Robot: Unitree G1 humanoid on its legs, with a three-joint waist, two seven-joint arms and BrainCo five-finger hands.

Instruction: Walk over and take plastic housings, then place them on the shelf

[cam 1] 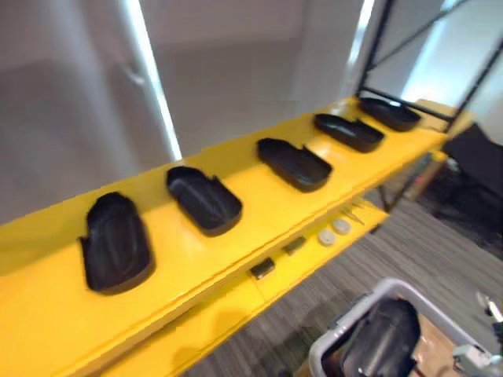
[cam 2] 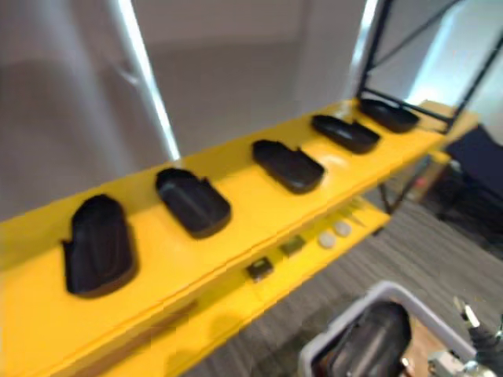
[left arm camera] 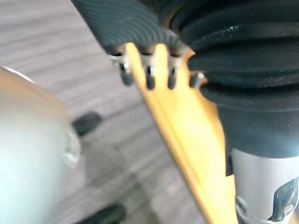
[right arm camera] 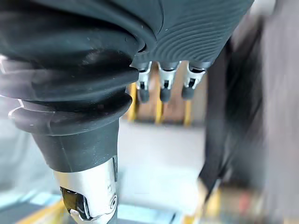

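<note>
Several black plastic housings lie in a row on the yellow shelf (cam 1: 47, 314), hollow side up; the nearest (cam 1: 116, 242) is at the left, another (cam 1: 203, 199) beside it, a third (cam 1: 294, 163) further right, more beyond. Another black housing (cam 1: 385, 338) lies in a grey bin (cam 1: 393, 287) at the lower right. My left hand (left arm camera: 149, 77) hangs with relaxed fingers and holds nothing, a yellow shelf edge (left arm camera: 187, 135) past it. My right hand (right arm camera: 163, 88) is also relaxed and empty.
A lower yellow shelf board (cam 1: 236, 306) carries two white discs (cam 1: 334, 232) and small dark parts (cam 1: 263, 269). A black metal frame (cam 1: 377, 47) rises at the shelf's far right end. A dark object (cam 1: 475, 165) stands on the grey carpet beyond it.
</note>
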